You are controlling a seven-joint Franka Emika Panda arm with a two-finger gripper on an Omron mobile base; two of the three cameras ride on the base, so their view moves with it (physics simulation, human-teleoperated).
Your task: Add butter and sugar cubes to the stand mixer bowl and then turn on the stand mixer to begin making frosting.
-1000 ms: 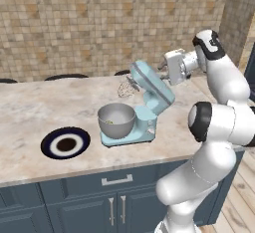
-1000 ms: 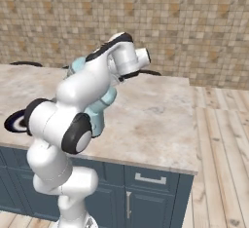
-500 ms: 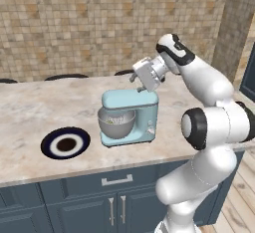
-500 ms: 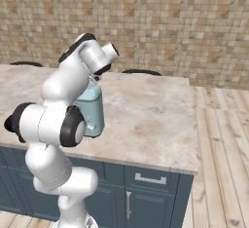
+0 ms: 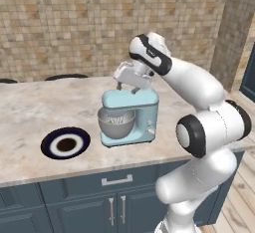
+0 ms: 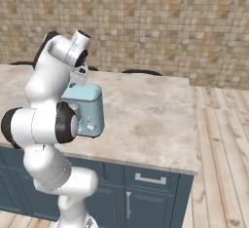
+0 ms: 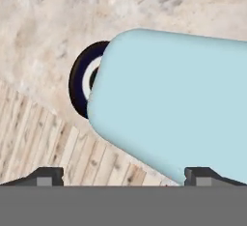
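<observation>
From the left base view, my gripper hovers just above the stand mixer, its head now lowered over the stand mixer bowl; a dark blue plate lies left. From the right, my arm hides the mixer's left side. Hand view: jaws spread wide, empty.

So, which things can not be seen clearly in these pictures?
- Butter and sugar cubes: in the left base view the stand mixer bowl holds something pale, too small to identify.
- Stand mixer: in the right base view the arm covers its front and bowl.
- Dark blue plate: in the hand view the mixer head hides most of it.
</observation>
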